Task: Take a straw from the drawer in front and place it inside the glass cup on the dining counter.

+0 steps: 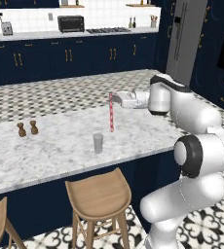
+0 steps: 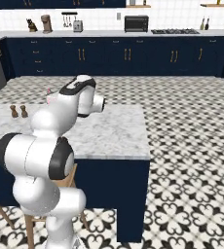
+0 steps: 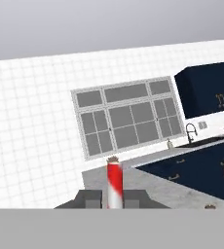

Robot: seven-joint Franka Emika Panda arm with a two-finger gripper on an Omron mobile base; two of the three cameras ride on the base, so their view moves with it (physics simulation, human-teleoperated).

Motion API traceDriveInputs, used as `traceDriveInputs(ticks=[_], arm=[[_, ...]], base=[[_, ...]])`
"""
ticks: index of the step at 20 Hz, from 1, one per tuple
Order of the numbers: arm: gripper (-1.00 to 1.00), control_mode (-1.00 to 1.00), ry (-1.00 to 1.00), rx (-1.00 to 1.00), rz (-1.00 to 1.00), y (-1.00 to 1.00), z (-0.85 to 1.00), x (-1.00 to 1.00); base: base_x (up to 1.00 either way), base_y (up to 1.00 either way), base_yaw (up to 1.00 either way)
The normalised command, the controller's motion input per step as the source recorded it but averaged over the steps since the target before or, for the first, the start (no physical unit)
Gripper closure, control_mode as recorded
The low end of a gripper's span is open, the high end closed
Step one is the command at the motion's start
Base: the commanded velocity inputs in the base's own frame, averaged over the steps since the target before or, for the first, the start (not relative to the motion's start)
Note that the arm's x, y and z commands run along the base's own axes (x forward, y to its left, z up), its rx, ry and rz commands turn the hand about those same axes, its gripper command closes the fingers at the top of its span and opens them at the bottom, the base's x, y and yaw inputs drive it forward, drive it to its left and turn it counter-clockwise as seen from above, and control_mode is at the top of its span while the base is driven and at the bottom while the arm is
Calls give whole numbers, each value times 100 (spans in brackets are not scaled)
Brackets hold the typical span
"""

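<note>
My gripper [image 1: 112,98] is shut on the top of the straw [image 1: 111,116], a thin red-and-white striped stick that hangs upright over the dining counter [image 1: 50,153]. The straw's lower end is just behind and to the right of the glass cup [image 1: 98,143], outside it. The cup stands upright near the counter's front edge. In the hand view the straw [image 3: 114,185] rises between the two dark fingertips [image 3: 89,198] of the gripper [image 3: 114,199]. In the right base view the arm hides the hand, with a pink straw tip [image 2: 48,90] peeking out. The drawer is out of view.
Two small brown shakers [image 1: 28,128] stand on the counter left of the cup, also seen as shakers [image 2: 18,111]. Wooden stools [image 1: 99,197] sit under the counter's front edge. Navy cabinets line the far wall, and a tall fridge [image 1: 184,39] is at right.
</note>
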Motion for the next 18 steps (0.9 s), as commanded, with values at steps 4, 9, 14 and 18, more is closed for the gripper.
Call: traceDriveInputs(ticks=[4,9,14,18], arm=[[100,-100,-21,-1,21,45,-38,8],[100,-100,-14,0,16,41,-22,11],[100,-100,-15,0,14,25,-16,11],[100,-100,-18,0,10,0,-3,0]], base=[[0,0,0],[0,0,0],[0,0,0],[0,0,0]])
